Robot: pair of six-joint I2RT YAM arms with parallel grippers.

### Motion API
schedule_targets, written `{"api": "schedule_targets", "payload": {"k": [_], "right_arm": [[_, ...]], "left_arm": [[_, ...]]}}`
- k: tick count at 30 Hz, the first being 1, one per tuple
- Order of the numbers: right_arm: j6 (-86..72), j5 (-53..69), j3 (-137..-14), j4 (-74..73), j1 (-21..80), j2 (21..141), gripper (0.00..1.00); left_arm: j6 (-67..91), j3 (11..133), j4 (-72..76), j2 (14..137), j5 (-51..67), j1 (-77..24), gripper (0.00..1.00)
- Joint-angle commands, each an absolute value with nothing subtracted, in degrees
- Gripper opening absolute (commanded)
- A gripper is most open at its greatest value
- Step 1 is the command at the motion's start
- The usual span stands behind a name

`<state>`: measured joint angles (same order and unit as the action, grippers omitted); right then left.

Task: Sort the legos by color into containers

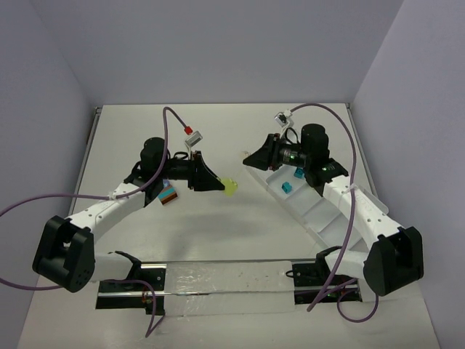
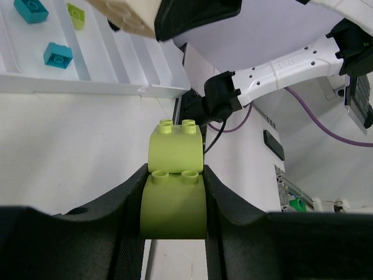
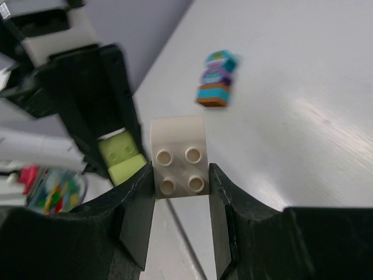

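My left gripper (image 2: 175, 178) is shut on a stack of two lime green legos (image 2: 175, 192) and holds it above the table; in the top view the gripper (image 1: 216, 182) has the lime lego (image 1: 230, 187) at its tip. My right gripper (image 3: 180, 172) is shut on a cream lego (image 3: 179, 153), close to and facing the left gripper, near the far end of the white tray (image 1: 320, 214). Two teal legos (image 1: 286, 187) lie in tray compartments, and a lime one (image 2: 76, 15) in another. A multicoloured clump (image 1: 168, 195) lies on the table under the left arm.
The white tray runs diagonally under the right arm, its dividers (image 2: 78, 52) visible in the left wrist view. A reflective strip (image 1: 225, 280) lies along the near edge between the arm bases. Purple cables (image 1: 174, 123) loop over both arms.
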<state>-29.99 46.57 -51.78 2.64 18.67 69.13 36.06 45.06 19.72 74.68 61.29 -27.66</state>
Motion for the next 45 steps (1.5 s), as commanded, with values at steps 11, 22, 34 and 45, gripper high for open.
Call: {"api": "schedule_targets", "payload": {"k": [11, 22, 34, 45], "right_arm": [[-34.45, -6.59, -47.92, -30.14, 0.89, 57.67, 0.0], [-42.43, -14.49, -38.46, -33.71, -9.58, 52.61, 0.0], [-45.9, -23.94, -36.88, -34.43, -11.65, 54.39, 0.09], [-44.56, -22.87, -36.55, -31.56, -12.74, 60.7, 0.3]], "left_arm": [[35.77, 53.26, 4.4, 73.83, 39.31, -27.6, 0.0], [34.98, 55.14, -6.97, 70.05, 27.11, -27.69, 0.0], [32.94, 57.66, -11.41, 72.72, 24.95, -27.69, 0.0], [31.0, 59.3, -14.33, 74.92, 22.61, -27.69, 0.0]]}}
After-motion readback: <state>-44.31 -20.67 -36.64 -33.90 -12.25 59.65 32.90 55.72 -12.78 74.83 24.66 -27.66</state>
